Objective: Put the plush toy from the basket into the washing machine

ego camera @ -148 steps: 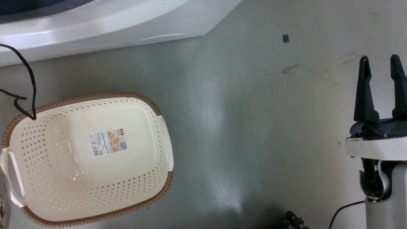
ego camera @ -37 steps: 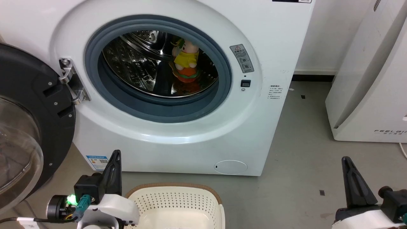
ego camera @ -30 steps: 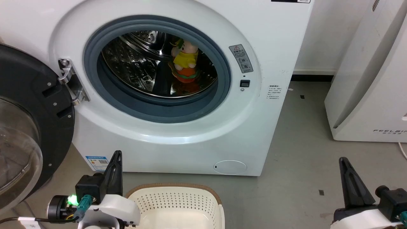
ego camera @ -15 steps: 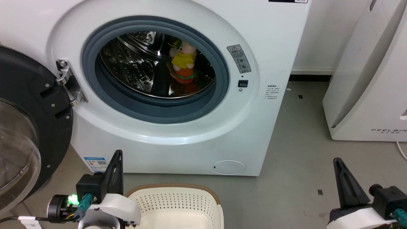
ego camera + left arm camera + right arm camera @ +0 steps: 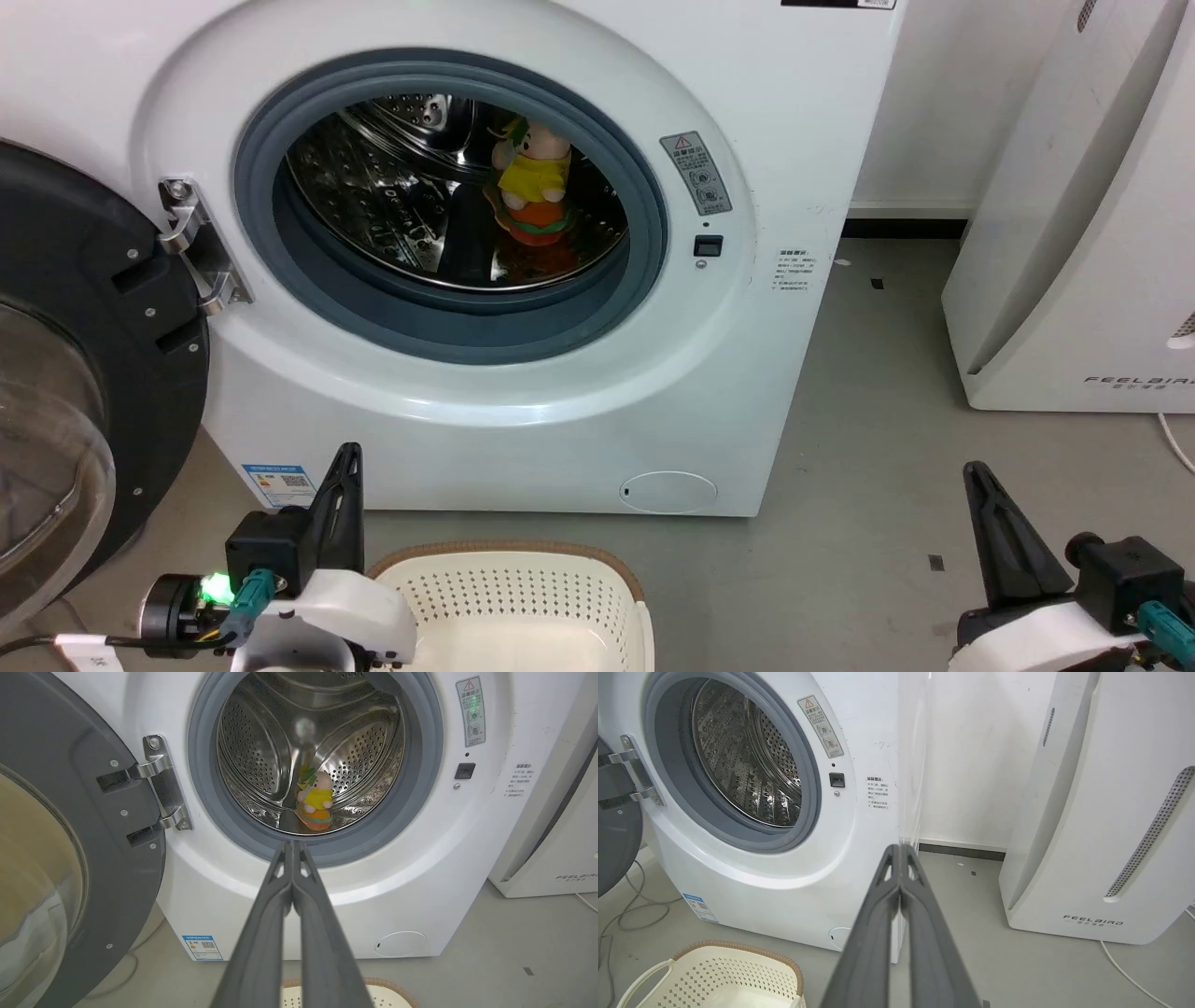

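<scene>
The plush toy [image 5: 530, 191] lies head-down inside the steel drum of the washing machine [image 5: 766, 373], its hamburger head low and yellow shirt above; the left wrist view shows the plush toy [image 5: 316, 805] there too. The glass door [image 5: 84, 373] hangs wide at the left. The basket [image 5: 523, 597] sits on the floor before the machine with nothing visible in it, and the basket [image 5: 714, 975] also shows low in the right wrist view. My left gripper [image 5: 344, 467] is shut and empty beside the basket, its fingertips [image 5: 292, 845] pressed together. My right gripper [image 5: 976, 478] is shut and empty at the lower right.
A white slanted FEELBIRD appliance [image 5: 1074, 233] stands right of the machine, with grey floor [image 5: 878, 448] between them. A white cable [image 5: 1129, 975] trails on the floor near it, and grey cables [image 5: 630, 910] lie under the open door.
The head view rose from the floor and empty basket to the machine, then drifted slightly right. The toy stays in the drum; both grippers have closed.
</scene>
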